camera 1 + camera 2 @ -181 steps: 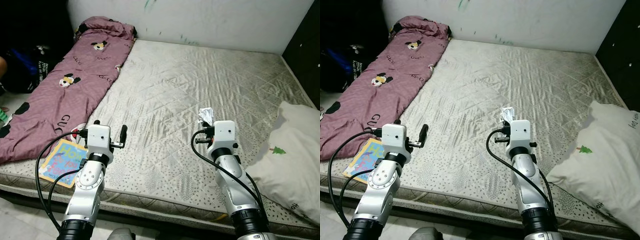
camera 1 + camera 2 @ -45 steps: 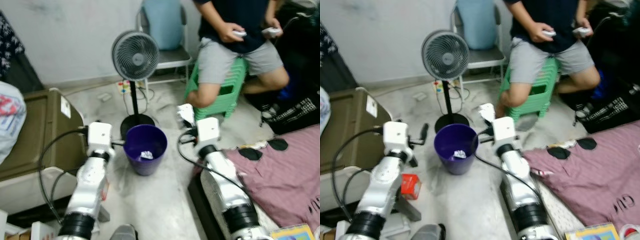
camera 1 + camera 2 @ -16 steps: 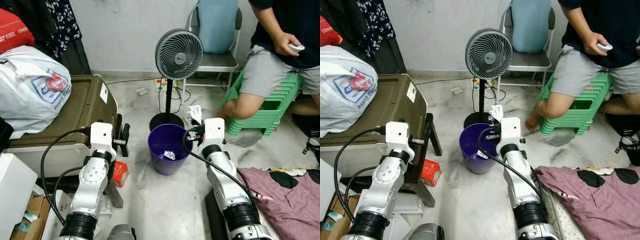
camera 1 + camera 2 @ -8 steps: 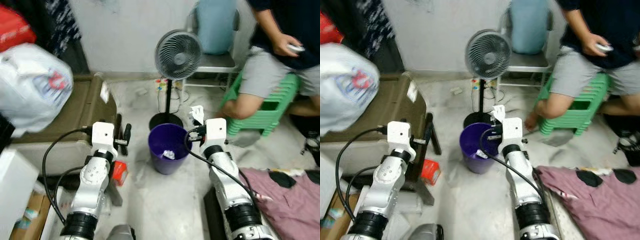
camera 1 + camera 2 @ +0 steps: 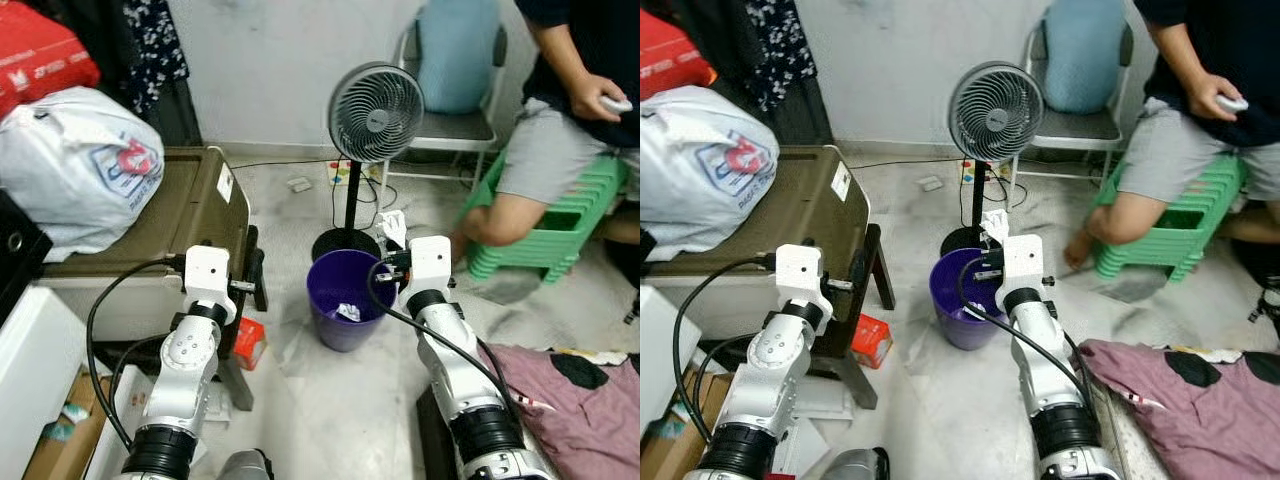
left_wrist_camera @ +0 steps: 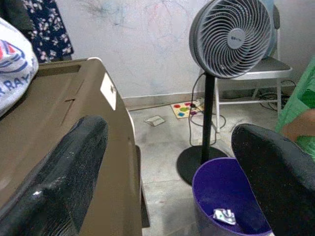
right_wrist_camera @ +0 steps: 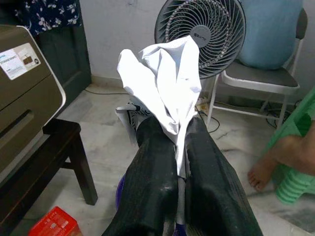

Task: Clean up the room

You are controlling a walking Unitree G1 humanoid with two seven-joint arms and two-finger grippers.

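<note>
White crumpled tissue (image 7: 165, 83) clamped in right end effector (image 5: 393, 262), at the purple bin's (image 5: 345, 299) 2 o'clock rim | camera has steadied since the blurred walk-up, so arrival looks complete; release is likely next | left end effector (image 6: 167, 162) fingers apart, empty, at bin's 9 o'clock.

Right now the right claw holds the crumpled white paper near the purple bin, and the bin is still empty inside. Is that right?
Not quite. The right claw does hold the crumpled white paper near the purple bin, but the bin is not empty: the left wrist view shows a small scrap already lying inside.
</note>
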